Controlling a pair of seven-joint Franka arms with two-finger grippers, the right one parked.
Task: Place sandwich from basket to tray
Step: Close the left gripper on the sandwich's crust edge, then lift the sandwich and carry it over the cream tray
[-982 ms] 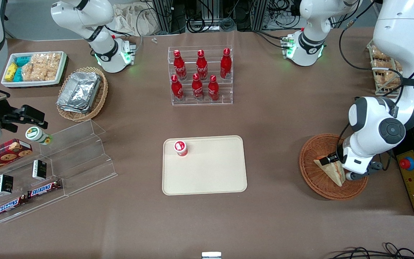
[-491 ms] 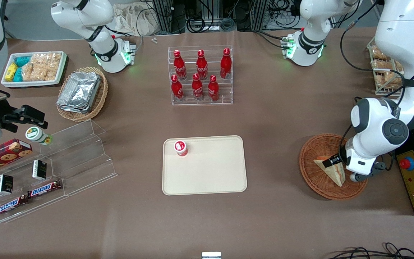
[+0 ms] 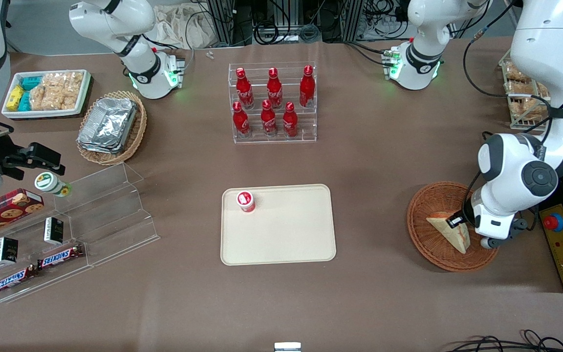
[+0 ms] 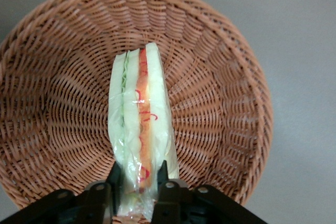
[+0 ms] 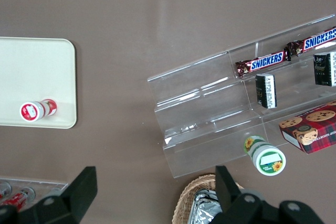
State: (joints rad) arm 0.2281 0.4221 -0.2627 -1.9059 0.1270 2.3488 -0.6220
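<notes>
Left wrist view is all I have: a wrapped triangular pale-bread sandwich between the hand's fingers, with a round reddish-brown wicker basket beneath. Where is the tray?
Observer: The large flat beige rectangular tray lies toward the parked arm's end of the table from the round reddish-brown wicker basket, with bare tabletop between them.
Operator: Anything on it?
Observer: A small red-and-white container stands in the tray corner farther from the front camera.
Operator: Where is the hand over the basket?
Observer: The left hand is shut on the triangular pale-bread sandwich, above the middle of the basket.
</notes>
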